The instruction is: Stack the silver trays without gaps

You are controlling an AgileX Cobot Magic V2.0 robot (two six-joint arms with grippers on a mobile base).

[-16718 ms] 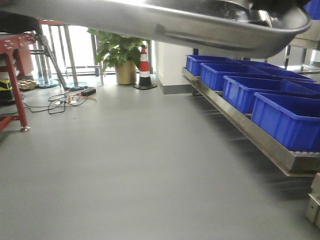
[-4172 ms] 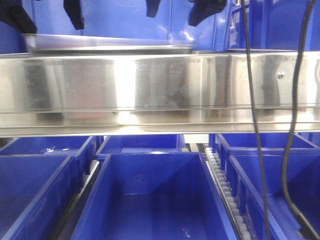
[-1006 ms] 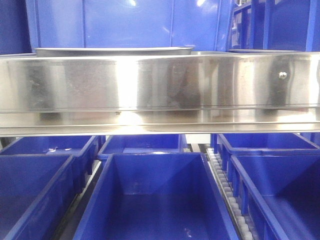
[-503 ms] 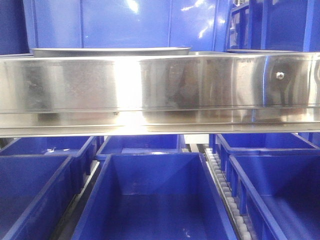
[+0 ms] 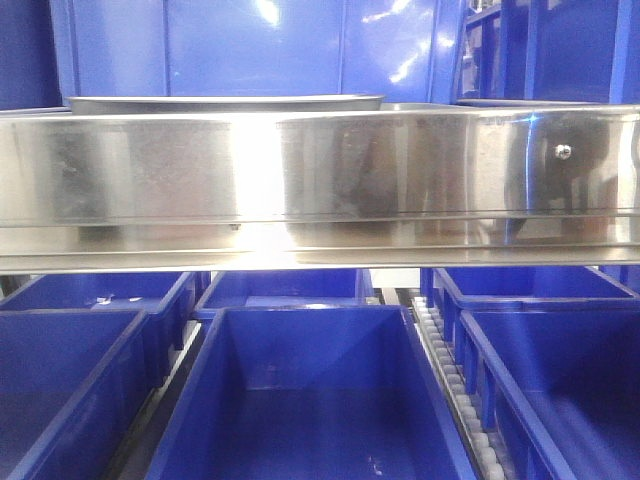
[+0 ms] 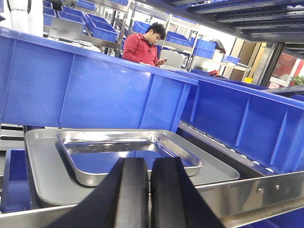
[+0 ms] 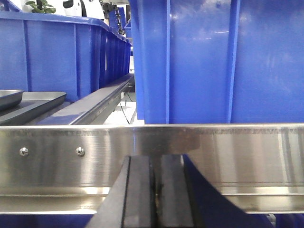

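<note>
In the left wrist view a shiny silver tray (image 6: 128,152) lies flat inside a wider dull grey tray (image 6: 42,180) on the shelf. My left gripper (image 6: 149,164) hangs just in front of the near rim, shut and holding nothing. From the front only the trays' rim (image 5: 225,102) shows above the steel shelf panel (image 5: 320,180), and no gripper appears there. My right gripper (image 7: 155,161) is shut and empty, close to the panel (image 7: 237,156). The trays' edges (image 7: 12,97) peek in at that view's far left.
Tall blue bins (image 6: 95,90) stand behind the trays, and another (image 7: 199,61) above the panel on the right. Open blue bins (image 5: 310,400) fill the lower level beside a roller track (image 5: 445,370). A person in red (image 6: 142,45) stands far back.
A tray that was carried past the front camera now rests on the shelf. The fingers that hung over it 4.2 s ago have left that view. Nothing has moved in the last second.
</note>
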